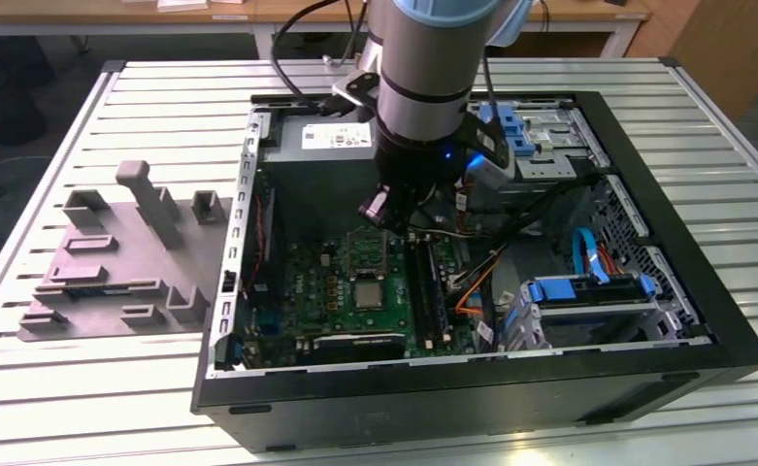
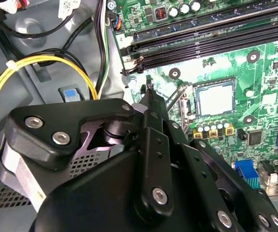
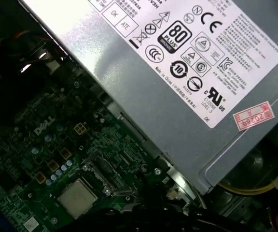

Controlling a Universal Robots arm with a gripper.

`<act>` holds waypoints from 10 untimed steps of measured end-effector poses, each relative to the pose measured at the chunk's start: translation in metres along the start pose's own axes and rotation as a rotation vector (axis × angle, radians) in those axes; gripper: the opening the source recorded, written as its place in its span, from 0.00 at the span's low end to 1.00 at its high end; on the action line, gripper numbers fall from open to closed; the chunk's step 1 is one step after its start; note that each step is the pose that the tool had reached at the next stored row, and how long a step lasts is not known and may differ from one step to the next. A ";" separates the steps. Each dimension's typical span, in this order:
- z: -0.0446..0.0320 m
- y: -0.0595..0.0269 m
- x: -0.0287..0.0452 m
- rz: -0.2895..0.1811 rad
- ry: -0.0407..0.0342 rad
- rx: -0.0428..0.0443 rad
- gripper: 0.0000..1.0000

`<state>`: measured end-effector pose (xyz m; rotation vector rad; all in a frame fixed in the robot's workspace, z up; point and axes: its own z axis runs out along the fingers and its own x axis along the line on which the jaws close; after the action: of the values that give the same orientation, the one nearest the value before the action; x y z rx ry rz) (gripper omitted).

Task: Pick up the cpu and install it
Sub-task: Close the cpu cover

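An open black computer case (image 1: 638, 369) lies on a slatted white table (image 1: 158, 87), with a grey moulded fixture (image 1: 119, 262) beside it at the exterior view's left. The arm reaches down into the middle of the case, its pincer (image 1: 398, 218) hanging above the green motherboard (image 1: 340, 291), close to the grey power supply (image 1: 320, 146) in the upper part of the frame. The pincer's fingers stand together. The cpu (image 1: 370, 292) sits flat in its socket on the motherboard, below the pincer and apart from it; it appears at centre right in the second wrist view (image 2: 215, 98) and at lower left in the first wrist view (image 3: 77, 198). Yellow cables (image 2: 42, 60) loop at upper left of the second wrist view.
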<state>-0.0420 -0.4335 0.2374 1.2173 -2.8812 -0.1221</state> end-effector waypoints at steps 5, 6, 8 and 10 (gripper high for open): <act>-0.0007 0.0000 0.0001 -0.065 0.0053 -0.0011 0.11; -0.0007 0.0000 0.0000 -0.082 0.0067 -0.0014 0.11; -0.0006 0.0000 0.0001 -0.114 0.0090 -0.0020 0.11; -0.0007 0.0000 0.0001 -0.136 0.0108 -0.0024 0.11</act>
<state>-0.0421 -0.4336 0.2381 1.4084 -2.7867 -0.1197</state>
